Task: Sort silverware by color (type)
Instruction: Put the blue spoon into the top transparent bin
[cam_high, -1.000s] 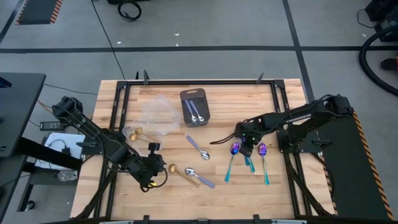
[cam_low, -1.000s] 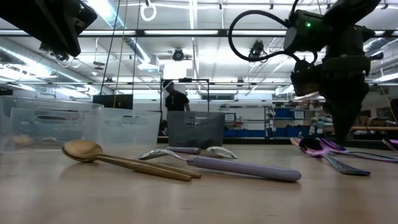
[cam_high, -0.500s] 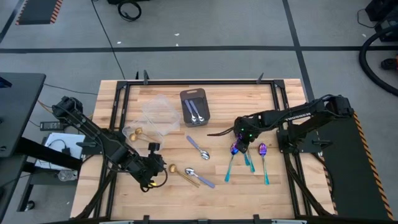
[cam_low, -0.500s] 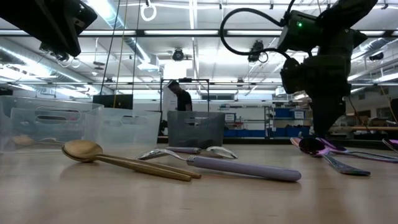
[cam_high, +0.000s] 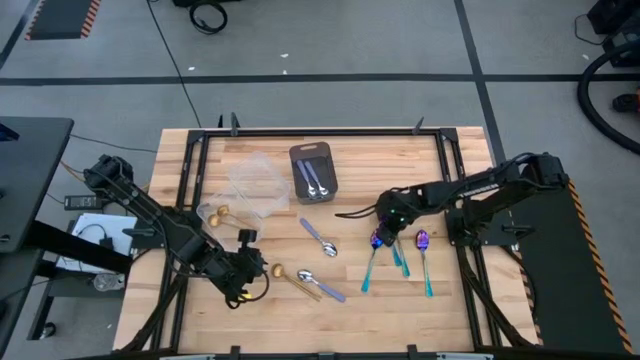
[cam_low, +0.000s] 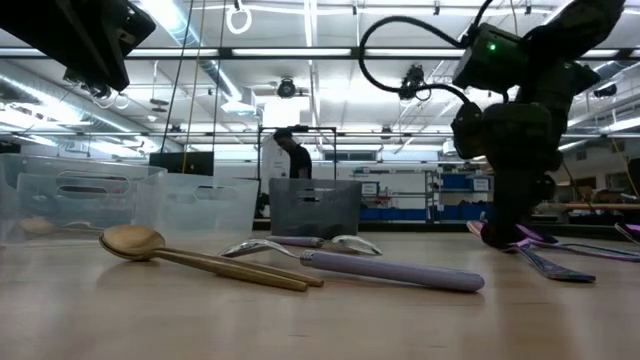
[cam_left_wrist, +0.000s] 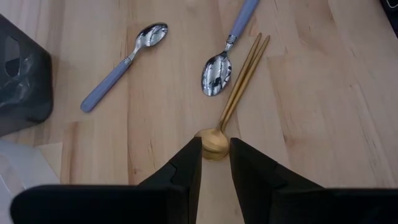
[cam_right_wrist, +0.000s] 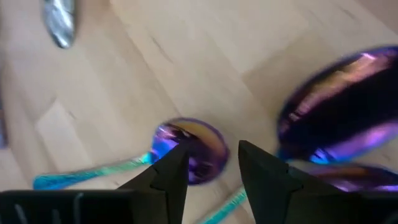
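Observation:
Two gold spoons (cam_high: 296, 282) lie at the near middle, their bowl end (cam_left_wrist: 214, 144) just ahead of my open left gripper (cam_left_wrist: 216, 163), which hovers above the table (cam_high: 256, 270). Two silver spoons with lavender handles lie beside them (cam_high: 322, 286) and farther off (cam_high: 319, 238). Four purple-bowled, teal-handled spoons (cam_high: 400, 250) lie right of centre. My right gripper (cam_high: 385, 233) is open and low over the leftmost one, its fingers either side of the bowl (cam_right_wrist: 194, 148). My right gripper comes from above, pointing down, with one finger (cam_right_wrist: 166, 175) on each side of the leftmost purple spoon's bowl, which lies on the table. I cannot tell whether the fingers touch it.
A dark grey tray (cam_high: 314, 172) at the far middle holds silver spoons. Clear tubs (cam_high: 252, 185) stand left of it, one with gold spoons (cam_high: 215, 213). A person stands in the room behind (cam_low: 290, 160). Bare wood lies along the near edge.
My right gripper has gone a little toward the table's left edge and then down, to the leftmost purple spoon's bowl. The spoons have stayed where they were.

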